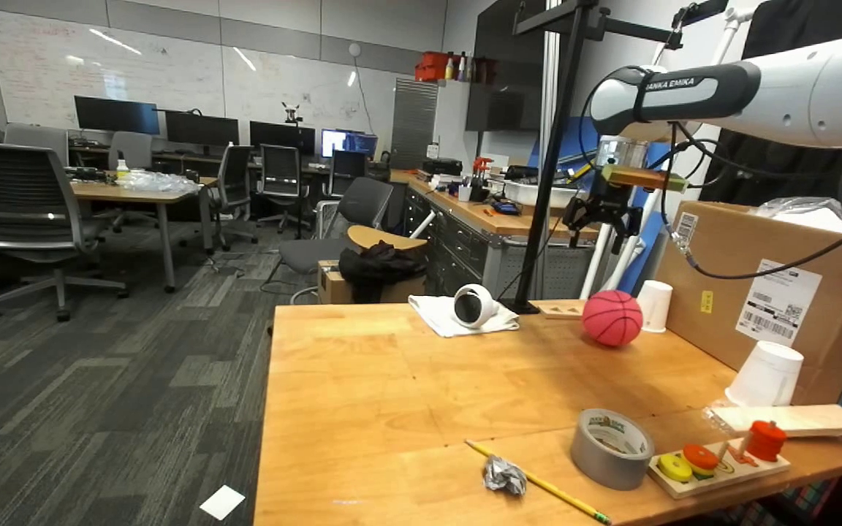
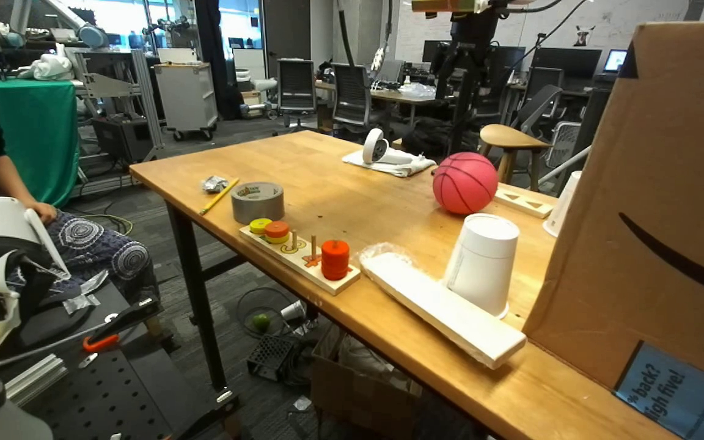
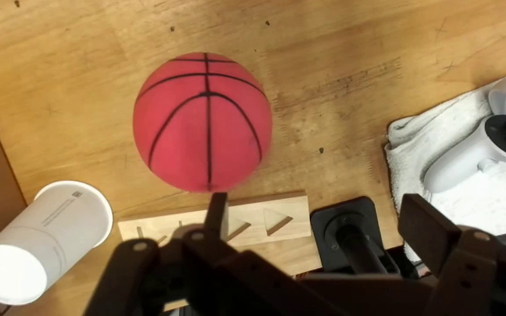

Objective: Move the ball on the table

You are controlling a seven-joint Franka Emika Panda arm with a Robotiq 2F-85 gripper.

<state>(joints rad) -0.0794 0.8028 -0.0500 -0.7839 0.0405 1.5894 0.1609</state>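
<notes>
The gripper [image 3: 321, 215] hangs above the table [image 3: 367, 52] with its two fingers [image 3: 428, 226] widely spread, and nothing is held between them. The ball [image 3: 202, 123] lies on the table below the gripper, well apart from it; both exterior views show it almost directly under. The fingers point downward, probably in order that they can come down on two sides of the ball, so the grasp seems not yet made. Nothing holds the ball; it rests on its own round bottom (a small push, one supposes, is enough to make it roll).

Below one side of the gripper, a cup [image 3: 51, 232] stands upside down on its wide rim, which likely makes it steadier. Below the opposite side, a controller [image 3: 464, 169] lies on a folded towel [image 3: 477, 210], perhaps so that it does not slide. Between them, a black stand [image 3: 354, 237] has a flat base, it seems to keep its pole upright.

Some things are difficult to make out. In the wrist view the gripper covers part of a wooden board [image 3: 257, 224], and the border cuts the controller. In an exterior view the ball [image 1: 612, 318] hides one end of this board, and whether the two touch is not clear. Because the ball is lower than the fingers, it is hard to judge if the gap is wide enough.
</notes>
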